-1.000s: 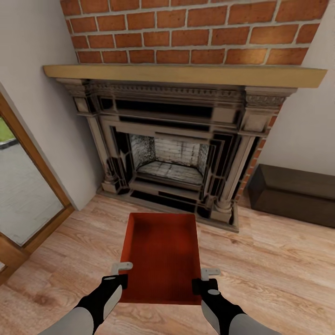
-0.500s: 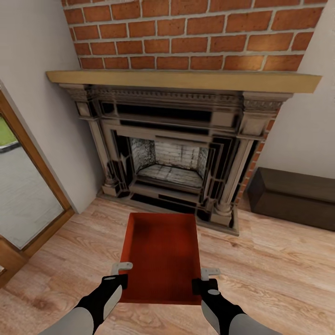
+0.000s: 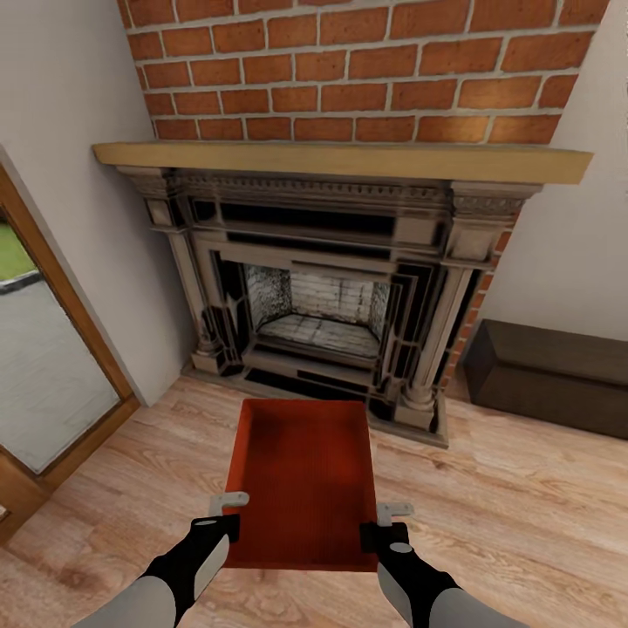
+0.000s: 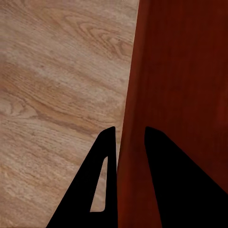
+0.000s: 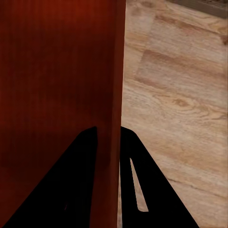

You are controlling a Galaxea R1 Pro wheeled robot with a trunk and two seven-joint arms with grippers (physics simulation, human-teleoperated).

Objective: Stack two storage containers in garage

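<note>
Red-orange container (image 3: pixel 301 475) between both grippers' fingers (image 4: pixel 107 156)

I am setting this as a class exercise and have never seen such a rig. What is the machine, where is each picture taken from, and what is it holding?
These are simulator renders of a two-armed wheeled robot. The head view looks down over both arms at a stone fireplace and a light wood-plank floor. The left gripper and right gripper each pinch a side wall of a red-orange storage container, an open-topped box. The two wrist views come from cameras near each gripper: black fingers straddle the container's wall, with planks beside it.
</note>
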